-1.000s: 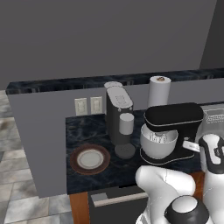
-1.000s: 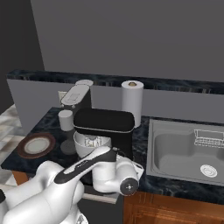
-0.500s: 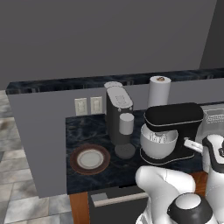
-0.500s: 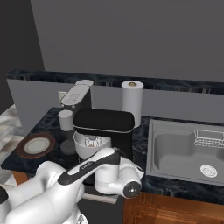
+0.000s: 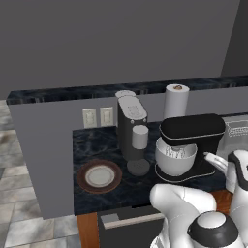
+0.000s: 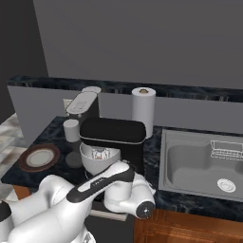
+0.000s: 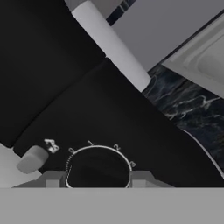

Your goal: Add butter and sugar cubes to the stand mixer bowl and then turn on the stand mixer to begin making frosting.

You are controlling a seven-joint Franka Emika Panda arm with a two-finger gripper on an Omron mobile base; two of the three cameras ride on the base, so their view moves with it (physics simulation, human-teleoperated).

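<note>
Gripper [image 7: 98, 179] set partly open, its two grey fingertips [image 7: 51, 178] standing either side of the round speed dial [image 7: 98, 166] on the side of the stand mixer [image 7: 65, 87]. Whether the tips touch the dial's rim cannot be told; nothing else between them. Dial lies straight ahead of the gripper and centred in the gap (numbers 0 to 3 arc over its top edge), so the coming move looks to be a twist of the wrist rather than a reach. Small grey lever knob [image 7: 31, 158] just to the left of the dial, apart from the nearer fingertip.

Stand mixer [image 5: 193, 130] stands on the dark counter [image 5: 97, 145], head down over the stand mixer bowl [image 5: 175, 159], whisk inside it. Bowl's contents too small to make out; butter and sugar cubes not identifiable. Judged stage: the switching-on step.

Further out: coffee machine [image 5: 131, 127] left of the mixer with a cylindrical spout head at its front, brown-rimmed plate [image 5: 99, 176] further left, paper towel roll [image 5: 176, 100] behind the mixer, sink [image 6: 201, 163] to its right.
</note>
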